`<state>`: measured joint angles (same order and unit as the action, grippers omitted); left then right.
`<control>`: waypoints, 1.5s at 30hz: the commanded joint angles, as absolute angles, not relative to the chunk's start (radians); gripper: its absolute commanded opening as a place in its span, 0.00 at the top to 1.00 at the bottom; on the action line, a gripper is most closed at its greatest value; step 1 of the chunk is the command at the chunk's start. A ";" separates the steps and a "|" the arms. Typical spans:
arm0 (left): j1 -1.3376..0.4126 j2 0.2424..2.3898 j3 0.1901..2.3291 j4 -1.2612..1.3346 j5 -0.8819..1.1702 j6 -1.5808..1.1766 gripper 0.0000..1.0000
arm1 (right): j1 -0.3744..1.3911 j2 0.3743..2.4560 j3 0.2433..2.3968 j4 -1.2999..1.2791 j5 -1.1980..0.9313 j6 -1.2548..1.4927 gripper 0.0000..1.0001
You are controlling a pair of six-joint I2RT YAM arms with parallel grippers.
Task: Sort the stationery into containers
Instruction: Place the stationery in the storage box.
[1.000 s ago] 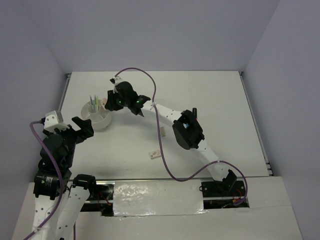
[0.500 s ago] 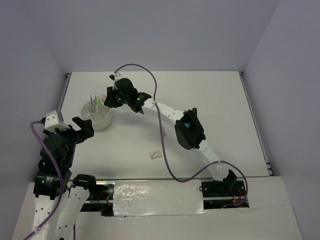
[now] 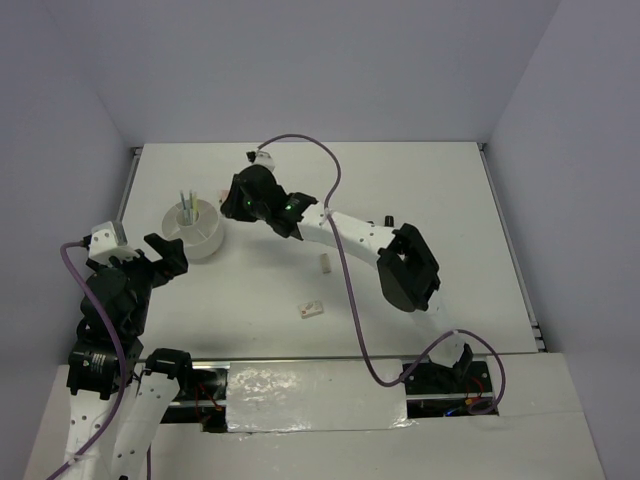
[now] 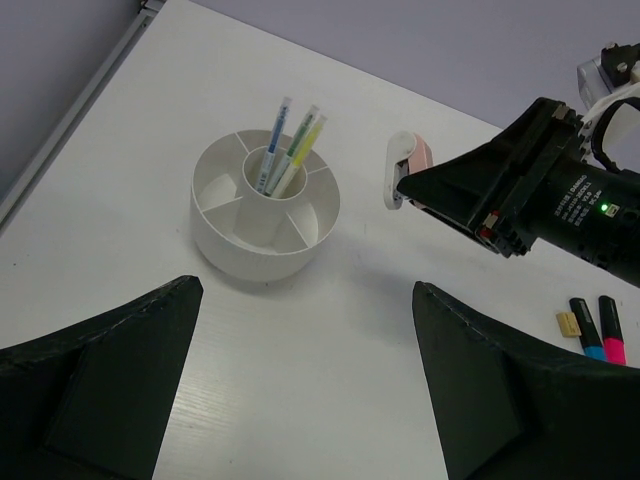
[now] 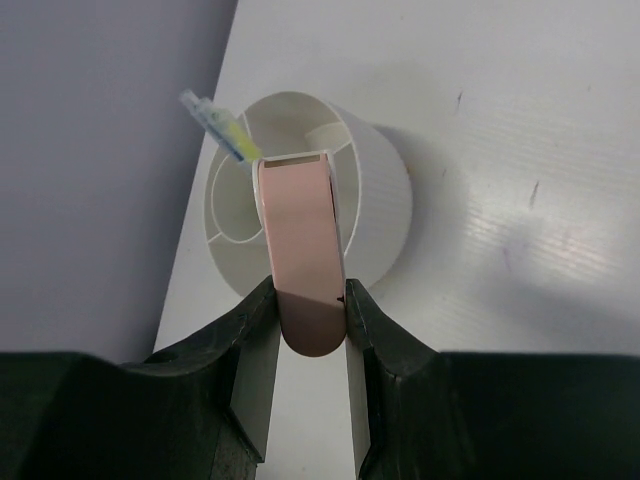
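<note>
While the right pincer (image 5: pixel 306 305), partly closed, clamps the pink stapler (image 5: pixel 300 230) short of the tub (image 5: pixel 385 205) ahead, releasing early could drop it onto the counter (image 5: pixel 520 120).

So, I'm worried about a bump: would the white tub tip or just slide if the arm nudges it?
Probably slides rather than tips: the white tub looks low and wide. It seems thin plastic with mostly empty compartments, so likely light and easily shoved. The pens leaning in its centre cup might shift.

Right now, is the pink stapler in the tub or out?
Out: the right tool grips the pink stapler in the air, clear of the tub.
</note>
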<state>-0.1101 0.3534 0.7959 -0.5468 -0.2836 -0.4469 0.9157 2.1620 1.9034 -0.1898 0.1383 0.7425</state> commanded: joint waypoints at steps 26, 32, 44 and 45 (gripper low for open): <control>-0.126 0.305 0.819 -0.565 -0.451 -0.480 0.01 | 1.000 2.273 2.039 -0.230 0.278 1.190 0.70; -0.135 0.299 0.822 -0.574 -0.471 -0.485 0.01 | 1.006 2.319 2.100 -0.230 0.236 1.183 0.69; -0.143 0.287 0.821 -0.577 -0.479 -0.485 0.01 | 1.011 2.336 2.111 -0.238 0.244 1.187 0.68; -0.143 0.287 0.821 -0.577 -0.479 -0.485 0.01 | 1.012 2.341 2.111 -0.238 0.242 1.190 0.68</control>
<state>-0.1368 0.3016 0.7963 -0.6003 -0.4629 -0.4767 1.0039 2.3161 2.0556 -0.2512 0.2287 1.1786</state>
